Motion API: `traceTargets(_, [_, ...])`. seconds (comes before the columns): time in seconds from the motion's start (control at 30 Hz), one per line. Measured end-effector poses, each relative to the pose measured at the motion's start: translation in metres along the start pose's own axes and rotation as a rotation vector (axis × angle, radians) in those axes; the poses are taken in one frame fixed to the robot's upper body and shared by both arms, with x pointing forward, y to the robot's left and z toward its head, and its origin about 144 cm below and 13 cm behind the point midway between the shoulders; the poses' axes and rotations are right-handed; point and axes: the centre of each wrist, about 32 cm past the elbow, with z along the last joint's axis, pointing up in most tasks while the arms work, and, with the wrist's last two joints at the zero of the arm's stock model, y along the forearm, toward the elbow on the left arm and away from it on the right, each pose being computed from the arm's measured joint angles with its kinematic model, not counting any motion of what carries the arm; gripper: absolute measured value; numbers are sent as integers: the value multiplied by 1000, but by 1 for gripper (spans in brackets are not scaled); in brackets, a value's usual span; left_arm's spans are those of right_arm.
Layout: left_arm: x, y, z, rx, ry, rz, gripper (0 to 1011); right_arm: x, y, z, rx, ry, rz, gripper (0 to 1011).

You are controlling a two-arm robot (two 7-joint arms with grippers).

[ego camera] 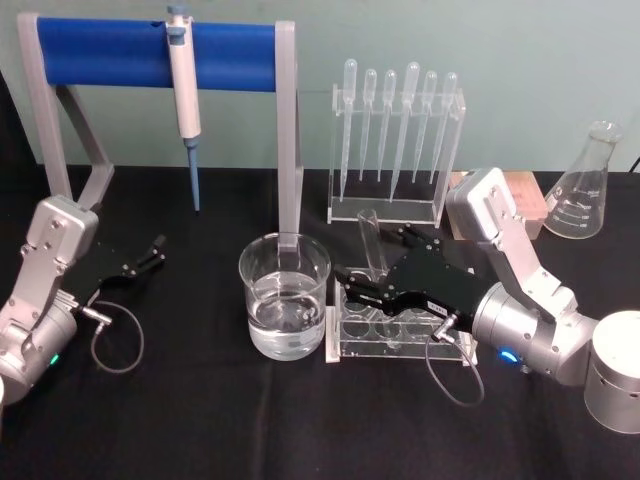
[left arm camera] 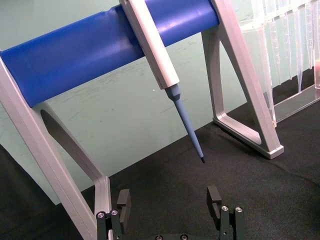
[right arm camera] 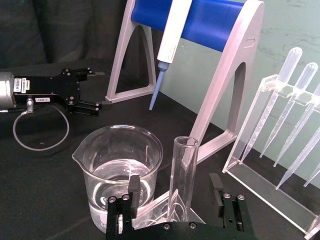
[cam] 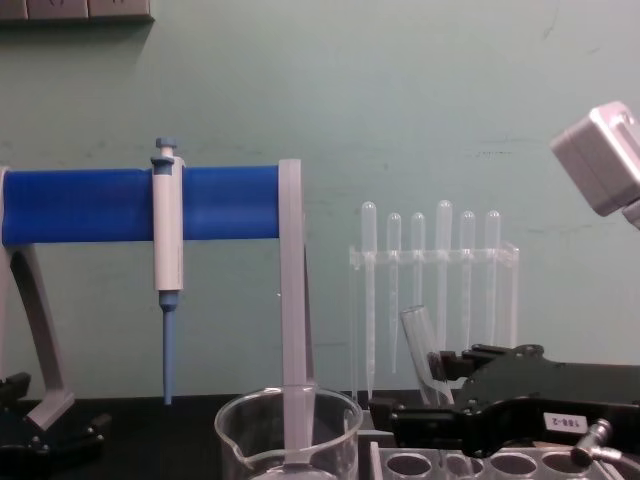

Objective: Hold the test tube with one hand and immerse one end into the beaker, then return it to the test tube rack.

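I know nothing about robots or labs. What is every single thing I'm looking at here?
black-covered table: one, black, under everything.
wide clear glass beaker: one, colourless, part-filled with clear liquid, table centre.
clear plastic test tube rack: one, colourless, right of the beaker.
clear glass test tube: one, colourless, tilted in that rack.
grey-legged stand with blue bar: one, back left.
white and blue pipettor: one, hanging from the bar.
frosted plastic pipettes: six, hanging in a clear holder at the back.
conical glass flask: one, clear, back right.
left end effector: one, black, open, resting at left.
right end effector: one, black, open, fingers either side of the test tube.
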Motion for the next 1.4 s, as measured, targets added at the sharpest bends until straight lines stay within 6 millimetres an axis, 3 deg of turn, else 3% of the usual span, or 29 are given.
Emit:
traceTargets(0.3, [0, 0, 0, 0, 0, 0, 1000, -1, 4, -1, -5, 8, -5, 651])
traceTargets(0.4, [0, 0, 0, 0, 0, 0, 1000, -1, 3, -2, -6, 11, -9, 508])
traceTargets(0.63, [0, 0, 0, 0, 0, 0, 1000, -1, 2, -3, -6, 14, -11, 332])
traceTargets(0.7, [0, 0, 0, 0, 0, 0, 1000, 0, 1, -4, -3, 17, -14, 236])
traceTargets(1.4, [0, 0, 0, 0, 0, 0, 1000, -4, -24, 26, 189, 109, -98, 228])
